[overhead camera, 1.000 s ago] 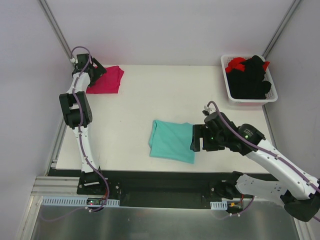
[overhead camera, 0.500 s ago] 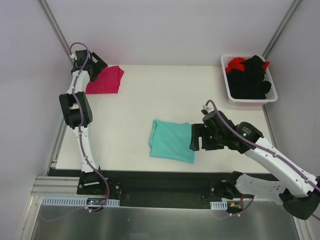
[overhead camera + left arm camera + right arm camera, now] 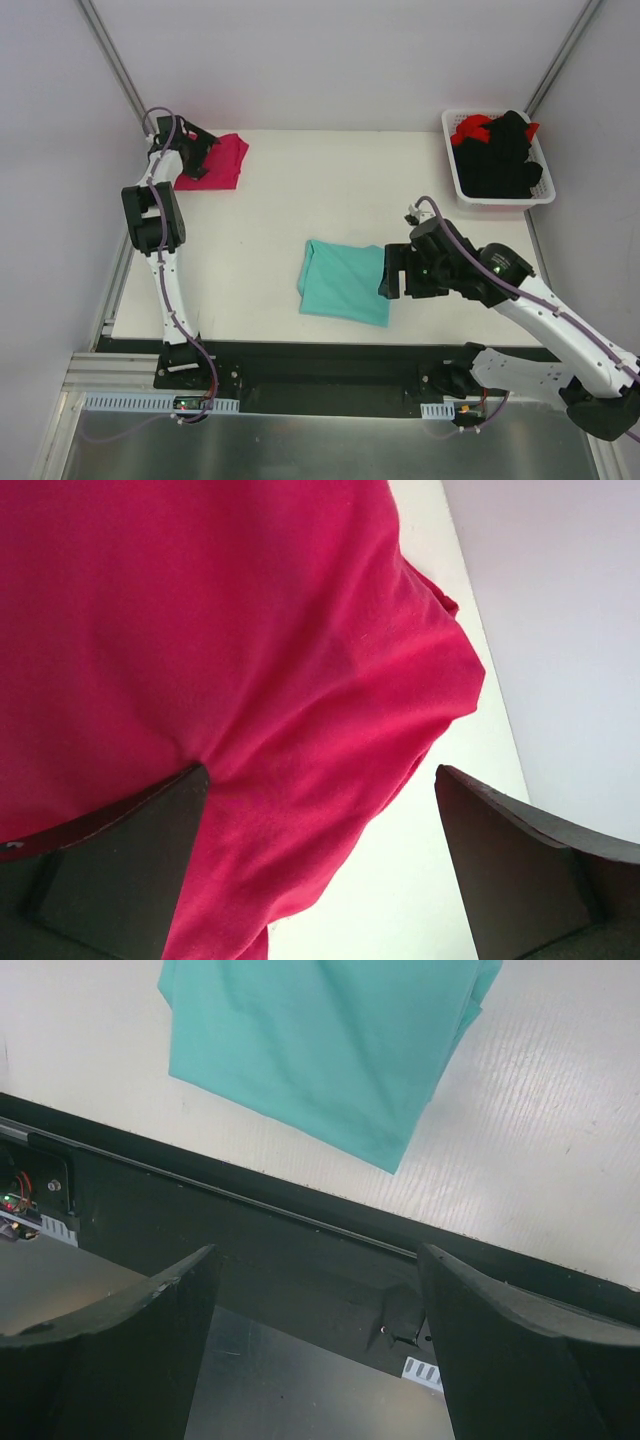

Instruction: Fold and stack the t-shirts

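Observation:
A folded magenta-pink t-shirt (image 3: 218, 162) lies at the table's far left corner. My left gripper (image 3: 193, 160) hangs over its left edge, open; in the left wrist view the pink cloth (image 3: 200, 660) fills only part of the frame between the spread fingers, with nothing gripped. A folded teal t-shirt (image 3: 343, 281) lies near the front middle of the table and shows in the right wrist view (image 3: 320, 1040). My right gripper (image 3: 393, 274) is at its right edge, open and empty.
A white basket (image 3: 456, 178) at the far right corner holds black and red garments (image 3: 498, 155). The table's black front rail (image 3: 330, 1260) runs below the teal shirt. White walls close in on the left, back and right.
My left gripper has shifted slightly down and right, further over the pink shirt's left edge. The right arm and the teal shirt have barely moved.

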Motion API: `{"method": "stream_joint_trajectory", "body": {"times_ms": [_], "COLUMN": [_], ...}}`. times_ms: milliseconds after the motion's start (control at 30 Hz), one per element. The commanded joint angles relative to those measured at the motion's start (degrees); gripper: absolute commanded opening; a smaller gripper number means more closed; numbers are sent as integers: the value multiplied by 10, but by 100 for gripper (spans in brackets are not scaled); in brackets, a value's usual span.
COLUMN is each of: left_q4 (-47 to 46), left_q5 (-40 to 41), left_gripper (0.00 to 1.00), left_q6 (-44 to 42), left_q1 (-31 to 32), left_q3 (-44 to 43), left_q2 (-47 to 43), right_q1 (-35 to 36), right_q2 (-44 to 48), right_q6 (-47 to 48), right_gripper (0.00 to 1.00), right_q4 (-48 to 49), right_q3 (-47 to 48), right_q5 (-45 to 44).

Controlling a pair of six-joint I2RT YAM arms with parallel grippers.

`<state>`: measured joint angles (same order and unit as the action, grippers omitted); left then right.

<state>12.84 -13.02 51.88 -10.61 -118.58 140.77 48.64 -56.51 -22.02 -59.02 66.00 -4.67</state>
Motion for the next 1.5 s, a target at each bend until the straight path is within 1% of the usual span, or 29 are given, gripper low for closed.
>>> {"method": "stream_joint_trajectory", "body": {"times_ms": [0, 100, 233, 267, 333, 367, 433, 467, 533, 567, 600, 667, 700, 767, 800, 867, 900, 1000, 1033, 1200, 1333, 1467], "left_q4": [83, 84, 97, 99, 98, 98, 99, 97, 97, 96, 84, 64, 57, 54, 54, 46, 46, 46, 45, 46, 46, 60], "left_q5": [6, 42, 41, 46, 58, 69, 82, 94, 107, 113, 118, 114, 118, 121, 124, 127, 128, 128, 141, 146, 165, 193], "left_gripper": [99, 99, 99, 99, 99, 99, 99, 99, 99, 99, 99, 99, 99, 99, 99, 99, 99, 99, 99, 99, 99, 99], "left_q6": [39, 33, 24, 26, 30, 33, 34, 43, 52, 70, 78, 102, 110, 141, 152, 182, 190, 213, 227, 241, 234, 217], "left_q1": [-5, -5, -4, -2, 3, 8, 16, 29, 43, 58, 67, 89, 121, 153, 181, 211, 239, 285, 293, 323, 324, 324], "left_q3": [74, 139, 201, 240, 281, 321, 359, 396, 431, 466, 483, 523, 531, 542, 545, 551, 550, 545, 550, 594, 670, 716], "left_q2": [-57, -108, -158, -186, -217, -247, -276, -304, -330, -353, -363, -383, -385, -384, -382, -372, -369, -361, -364, -403, -487, -559], "right_q1": [3, 2, 2, 2, 2, 3, 3, 3, 3, 4, 4, 4, 5, 6, 6, 6, 6, 5, 5, 5, 6, 5], "right_q2": [26, 35, 55, 58, 68, 67, 73, 75, 86, 90, 96, 110, 116, 137, 142, 152, 161, 175, 177, 180, 172, 170], "right_q6": [-8, -11, -14, -16, -17, -16, -18, -18, -16, -16, -14, -14, -15, -15, -14, -15, -15, -20, -22, -25, -26, -26], "right_gripper": [83, 83, 84, 84, 84, 84, 84, 84, 84, 84, 84, 84, 84, 84, 84, 84, 85, 85, 85, 86, 86, 86], "right_q4": [-14, -16, -13, -9, -3, 0, 3, 5, 10, 11, 11, 5, 1, -8, -20, -34, -46, -57, -59, -57, -49, -46], "right_q3": [29, 33, 24, 21, 18, 18, 17, 17, 18, 19, 19, 21, 19, 16, 17, 20, 24, 26, 26, 21, 26, 37], "right_q5": [12, 20, 22, 25, 30, 34, 39, 40, 41, 41, 65, 68, 69, 67, 63, 57, 52, 50, 50, 50, 50, 52]}}
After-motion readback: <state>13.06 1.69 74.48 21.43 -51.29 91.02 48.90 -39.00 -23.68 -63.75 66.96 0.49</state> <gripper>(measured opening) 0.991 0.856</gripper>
